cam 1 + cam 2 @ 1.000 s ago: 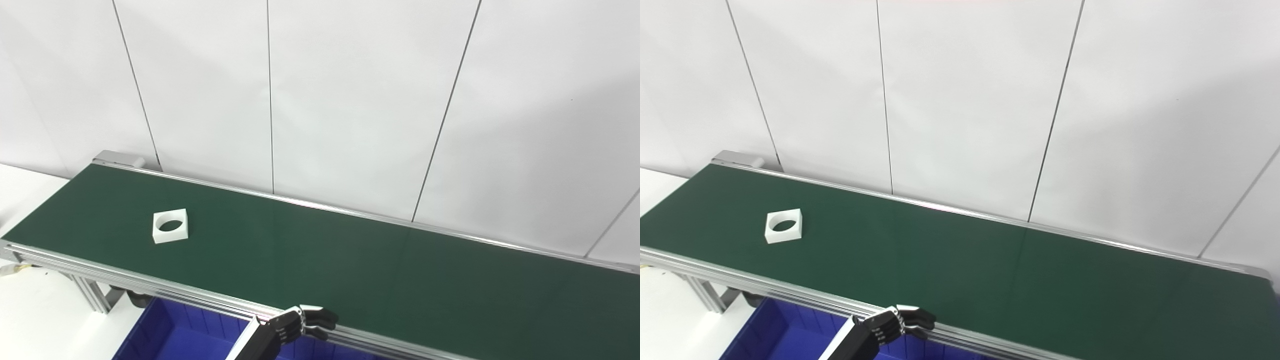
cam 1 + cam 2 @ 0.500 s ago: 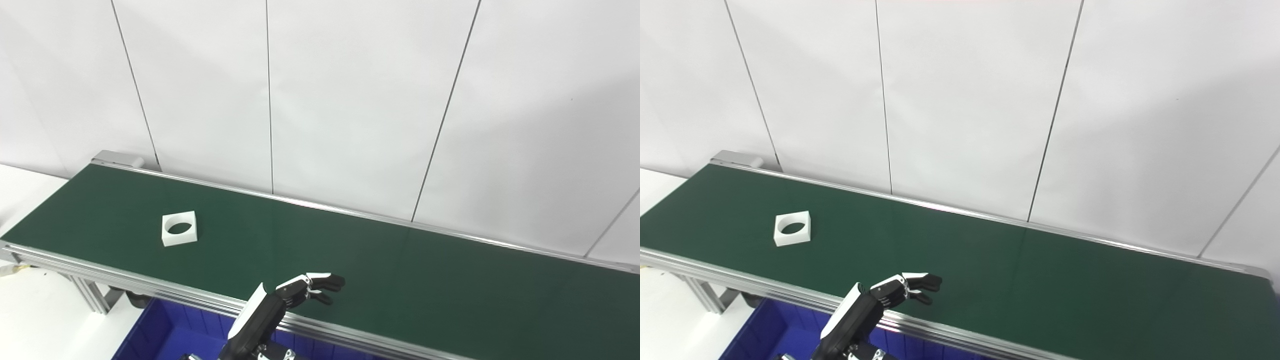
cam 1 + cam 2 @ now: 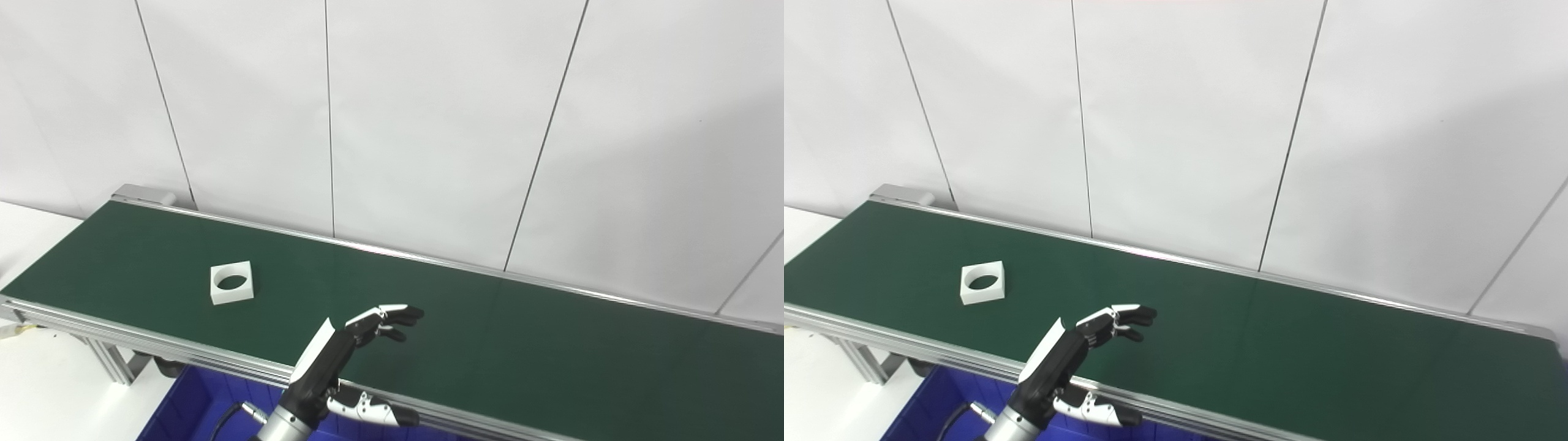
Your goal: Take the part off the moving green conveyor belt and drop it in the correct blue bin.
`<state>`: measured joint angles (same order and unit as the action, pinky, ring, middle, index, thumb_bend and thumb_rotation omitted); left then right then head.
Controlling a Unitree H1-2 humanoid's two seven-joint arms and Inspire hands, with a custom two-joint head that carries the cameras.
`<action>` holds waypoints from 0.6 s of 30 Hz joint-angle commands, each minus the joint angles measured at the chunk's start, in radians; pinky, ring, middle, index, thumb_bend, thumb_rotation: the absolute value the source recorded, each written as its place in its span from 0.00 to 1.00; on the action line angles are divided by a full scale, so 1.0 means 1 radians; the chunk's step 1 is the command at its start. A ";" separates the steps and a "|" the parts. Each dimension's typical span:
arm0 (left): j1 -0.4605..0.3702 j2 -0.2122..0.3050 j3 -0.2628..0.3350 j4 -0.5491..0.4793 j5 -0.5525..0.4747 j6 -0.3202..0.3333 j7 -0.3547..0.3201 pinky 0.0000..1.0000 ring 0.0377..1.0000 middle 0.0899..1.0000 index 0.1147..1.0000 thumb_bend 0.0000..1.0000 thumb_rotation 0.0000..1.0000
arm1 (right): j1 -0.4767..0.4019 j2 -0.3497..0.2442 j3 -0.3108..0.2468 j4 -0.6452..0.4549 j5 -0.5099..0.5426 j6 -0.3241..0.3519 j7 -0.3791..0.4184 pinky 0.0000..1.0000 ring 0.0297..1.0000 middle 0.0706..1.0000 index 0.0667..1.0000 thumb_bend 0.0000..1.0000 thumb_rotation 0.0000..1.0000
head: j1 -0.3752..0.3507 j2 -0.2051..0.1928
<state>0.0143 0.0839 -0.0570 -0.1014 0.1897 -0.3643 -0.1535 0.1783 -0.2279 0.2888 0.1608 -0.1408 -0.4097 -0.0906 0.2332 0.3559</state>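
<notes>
We hold our left robot hand point(image 3: 343, 352) over the green conveyor belt point(image 3: 490, 343), fingers apart, empty. The white square part with round hole point(image 3: 232, 282) lies well left of it. Mistiming risks a miss; blue bin point(image 3: 202, 410) sits below.

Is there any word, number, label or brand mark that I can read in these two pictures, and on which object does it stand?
None: no readable text in either view.
White square part with a round hole: plain, no marking.
Green conveyor belt and its aluminium frame: no label visible.
Blue bin: no print on the part in view.
Left robot hand: no brand mark to read.
Wall panels: blank.
</notes>
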 commanded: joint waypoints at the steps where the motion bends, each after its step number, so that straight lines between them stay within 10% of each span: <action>1: -0.028 -0.002 0.006 -0.013 0.024 0.004 0.036 0.68 0.77 0.79 0.75 1.00 0.45 | -0.018 -0.006 0.003 -0.018 0.012 -0.060 -0.014 0.84 0.90 0.90 0.91 1.00 0.21 | -0.002 0.001; 18: -0.093 -0.001 0.004 0.013 0.299 0.139 0.159 0.86 0.90 0.90 0.87 0.85 0.51 | -0.033 -0.021 0.027 0.005 0.005 -0.060 -0.049 0.84 0.89 0.89 0.90 1.00 0.24 | 0.002 -0.012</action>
<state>-0.0462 0.0817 -0.0527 -0.0546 0.4645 -0.2456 -0.0208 0.1536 -0.2440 0.3148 0.1781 -0.1425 -0.4097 -0.1304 0.2362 0.3421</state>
